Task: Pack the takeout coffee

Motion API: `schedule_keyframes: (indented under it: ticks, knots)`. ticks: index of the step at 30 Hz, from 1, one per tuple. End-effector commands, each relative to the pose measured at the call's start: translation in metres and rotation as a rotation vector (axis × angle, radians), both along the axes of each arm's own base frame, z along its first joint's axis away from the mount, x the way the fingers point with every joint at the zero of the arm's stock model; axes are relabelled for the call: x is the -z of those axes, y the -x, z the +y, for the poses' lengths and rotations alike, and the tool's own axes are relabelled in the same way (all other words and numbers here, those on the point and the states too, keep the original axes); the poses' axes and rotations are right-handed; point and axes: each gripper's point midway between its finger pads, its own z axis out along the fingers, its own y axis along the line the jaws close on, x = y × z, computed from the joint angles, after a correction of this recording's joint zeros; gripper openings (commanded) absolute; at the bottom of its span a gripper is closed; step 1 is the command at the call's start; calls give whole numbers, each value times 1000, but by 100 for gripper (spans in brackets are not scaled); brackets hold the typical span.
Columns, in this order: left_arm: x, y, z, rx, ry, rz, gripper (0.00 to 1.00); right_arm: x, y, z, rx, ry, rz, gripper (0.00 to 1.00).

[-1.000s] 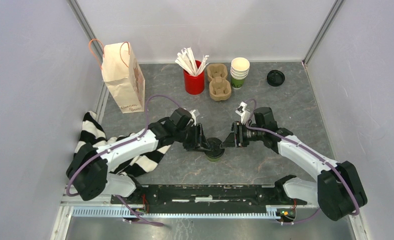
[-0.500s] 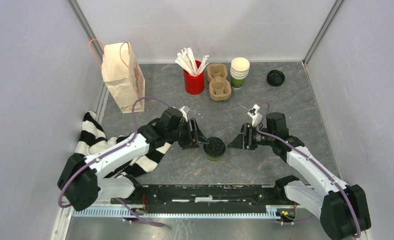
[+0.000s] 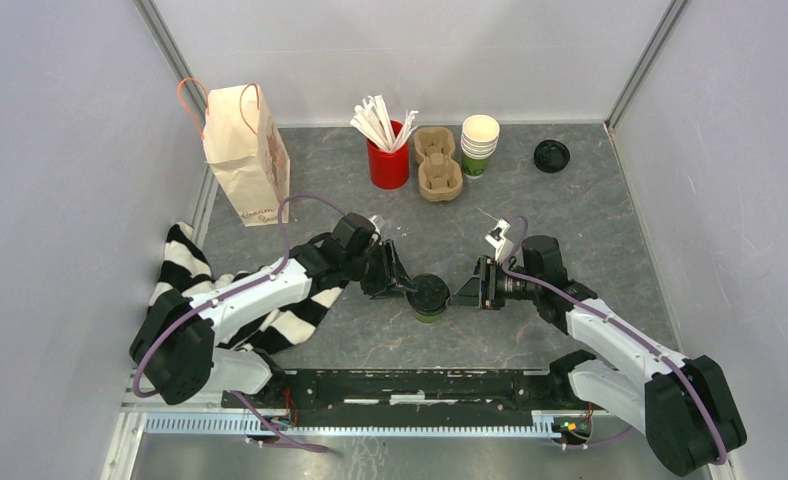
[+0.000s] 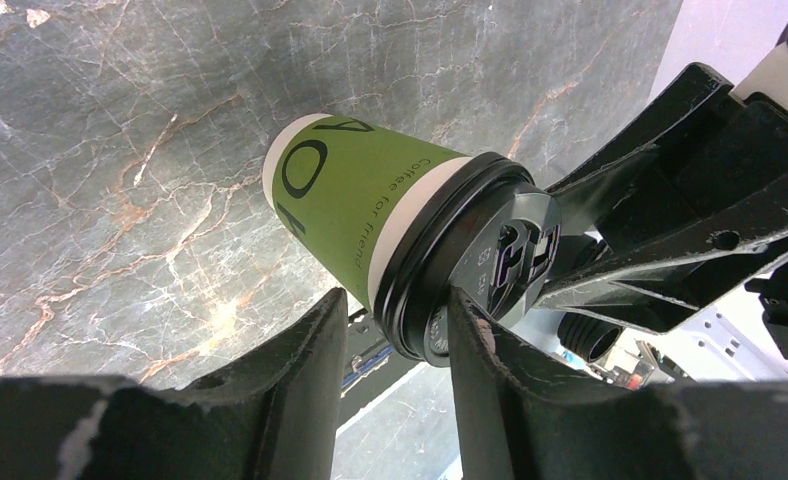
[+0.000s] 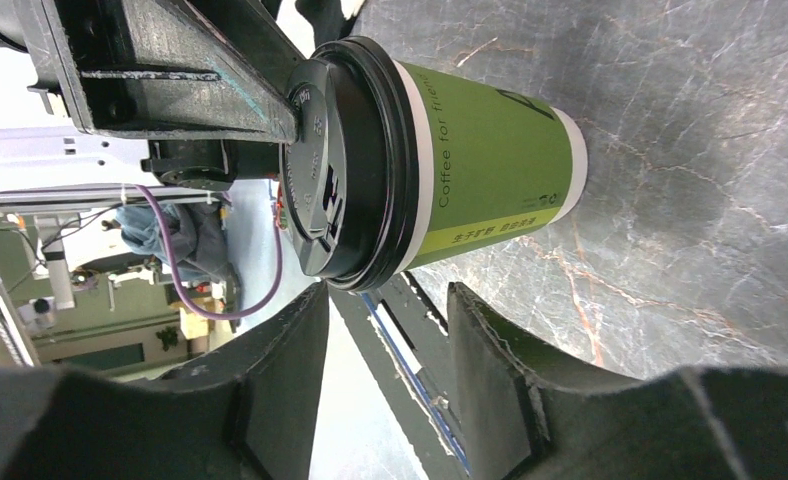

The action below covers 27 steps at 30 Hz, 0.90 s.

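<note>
Top view now: the takeout coffee (image 3: 430,297) stands upright on the grey marbled table (image 3: 570,220), just below the middle of the frame, black lid on. My 2 arms reach in on it from either side. My left gripper (image 3: 402,285) has its tips at the left edge of the lid, and my right gripper (image 3: 467,290) sits just beside the cup on the other side.

In the left wrist view my left gripper (image 4: 395,297) has its jaws parted with nothing clamped between them. The cup (image 4: 370,215) fills the centre of the frame, and its lid rim sits right at my fingertips (image 4: 460,330). I cannot tell if they touch it.

In the right wrist view my right gripper (image 5: 387,292) is also parted and empty. The cup (image 5: 480,165) lies just past the tips in the upper middle of the frame.

Along the top of the overhead frame I see a paper bag (image 3: 248,155) at the upper left, then a red cup of white sticks (image 3: 389,160), a cardboard carrier (image 3: 438,163), a stack of cups (image 3: 479,145) and 1 loose black lid (image 3: 551,155). A striped cloth (image 3: 185,275) lies at the left, under my left arm.
</note>
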Motion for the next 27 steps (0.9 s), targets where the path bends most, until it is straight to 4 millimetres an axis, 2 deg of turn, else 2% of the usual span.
schedule_keyframes:
  ticks: [1, 10, 15, 19, 22, 25, 27]
  knots:
    - [-1, -4, 1, 3, -19, -26, 47, -11, -8, 8, 23, -59, -28, 50]
    - [8, 2, -1, -2, -41, 1, 43, -2, -13, 8, 75, -47, -6, 45]
    - [19, 9, 2, -6, -70, 23, 41, 19, -16, 2, 119, -2, 19, 43]
    - [29, 12, 9, -21, -104, 36, 40, 53, -15, -9, 155, 98, 46, 40]
    - [39, 14, 17, -33, -141, 42, 40, 98, -11, -37, 203, 306, 67, 38]
    - [51, 19, 21, -39, -151, 62, 40, 137, 6, -60, 191, 441, 74, 38]
    - [52, 21, 22, -39, -143, 68, 40, 137, 18, -50, 122, 383, 100, 39]
